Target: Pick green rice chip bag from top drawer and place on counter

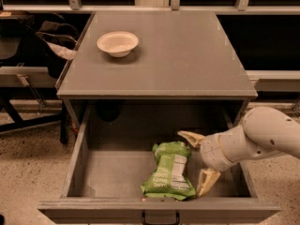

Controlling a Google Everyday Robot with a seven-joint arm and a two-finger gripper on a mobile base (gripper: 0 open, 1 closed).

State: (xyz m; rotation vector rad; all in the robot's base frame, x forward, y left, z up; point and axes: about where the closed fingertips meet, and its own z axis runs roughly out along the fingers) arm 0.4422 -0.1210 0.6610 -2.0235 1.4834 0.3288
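Note:
The green rice chip bag (169, 170) lies flat on the floor of the open top drawer (78, 161), right of centre, white label panel up. My gripper (199, 161) is inside the drawer just right of the bag, open, with one beige finger (190, 137) by the bag's far end and the other by its near right corner. The fingers are beside the bag, not closed on it. The counter (178, 55) is the grey cabinet top behind the drawer. The drawer's black handle (160, 218) shows at the bottom edge.
A white bowl (117, 43) sits on the counter's back left. My white arm (267, 137) reaches in from the right over the drawer's right wall. Dark chairs and a bag stand at the left; the floor is speckled.

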